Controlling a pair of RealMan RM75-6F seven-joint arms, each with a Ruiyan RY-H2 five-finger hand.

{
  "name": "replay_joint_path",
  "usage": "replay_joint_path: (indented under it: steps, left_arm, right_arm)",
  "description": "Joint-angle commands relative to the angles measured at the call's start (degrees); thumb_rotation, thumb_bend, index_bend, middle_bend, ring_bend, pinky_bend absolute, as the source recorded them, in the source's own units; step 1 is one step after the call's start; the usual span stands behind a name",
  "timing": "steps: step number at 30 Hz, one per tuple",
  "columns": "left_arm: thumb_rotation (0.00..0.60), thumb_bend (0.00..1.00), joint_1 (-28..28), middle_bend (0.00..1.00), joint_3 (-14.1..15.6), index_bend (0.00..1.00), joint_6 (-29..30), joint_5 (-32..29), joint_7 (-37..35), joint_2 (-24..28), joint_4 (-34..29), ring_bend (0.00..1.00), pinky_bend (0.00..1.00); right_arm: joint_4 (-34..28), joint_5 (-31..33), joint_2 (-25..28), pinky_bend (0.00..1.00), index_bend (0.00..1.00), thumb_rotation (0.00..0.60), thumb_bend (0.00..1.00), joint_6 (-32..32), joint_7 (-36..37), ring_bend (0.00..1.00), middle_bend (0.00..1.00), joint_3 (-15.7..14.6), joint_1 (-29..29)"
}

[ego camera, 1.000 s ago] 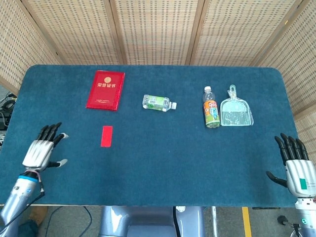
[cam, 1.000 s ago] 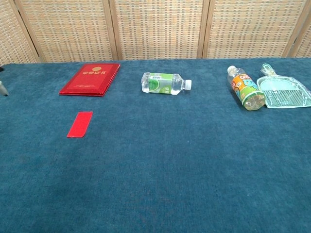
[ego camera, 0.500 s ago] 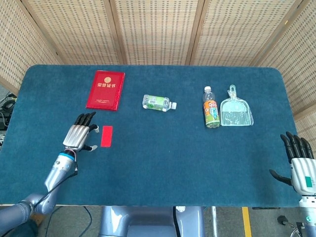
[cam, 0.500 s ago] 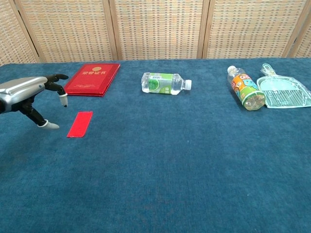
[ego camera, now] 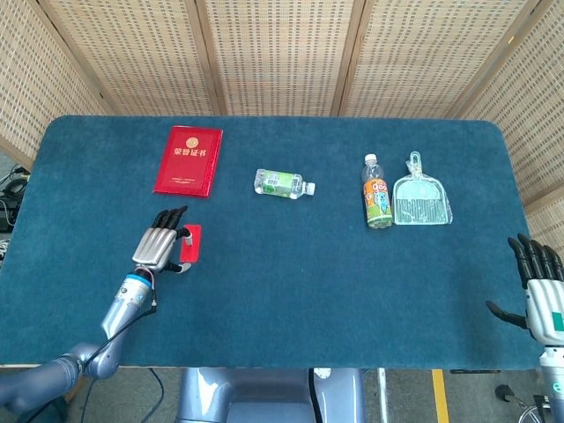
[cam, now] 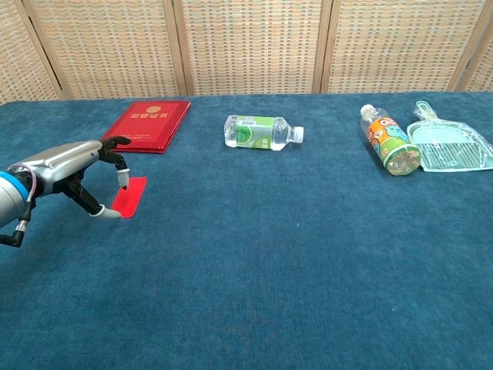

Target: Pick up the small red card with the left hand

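The small red card [ego camera: 192,241] [cam: 130,195] lies flat on the blue table, below the large red booklet. My left hand [ego camera: 162,244] [cam: 68,171] hovers over the card's left edge, palm down, fingers spread and bent downward. One fingertip hangs above the card and the thumb tip is by its near left corner; I cannot tell whether they touch it. Nothing is held. My right hand [ego camera: 543,291] stays at the table's right front edge with its fingers straight and apart, holding nothing.
A red booklet [ego camera: 188,160] [cam: 143,125] lies behind the card. A clear water bottle [ego camera: 284,183] lies on its side mid-table. An orange-labelled bottle [ego camera: 377,193] and a pale plastic dustpan [ego camera: 421,196] lie to the right.
My left hand has moved right from the table's left front edge to over the card's left side. The right hand has drifted slightly to the right.
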Motion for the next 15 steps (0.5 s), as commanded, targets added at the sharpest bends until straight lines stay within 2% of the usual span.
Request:
replay_joint_path:
  steps: [1, 15]
  left_arm:
    - [0.6, 0.18, -0.26, 0.0, 0.27, 0.5, -0.07, 0.0, -0.15, -0.43, 0.69, 0.0, 0.0]
    - [0.6, 0.18, -0.96, 0.0, 0.23, 0.5, -0.68, -2.0, 1.53, -1.2, 2.27, 0.0, 0.0]
  right_arm:
    - [-0.01, 0.04, 0.08, 0.0, 0.01, 0.6, 0.0, 0.0, 0.09, 0.0, 0.0, 0.03, -0.01]
    - [0.12, -0.11, 0.36, 0.0, 0.0, 0.6, 0.0, 0.08, 0.95, 0.0, 0.0, 0.02, -0.05]
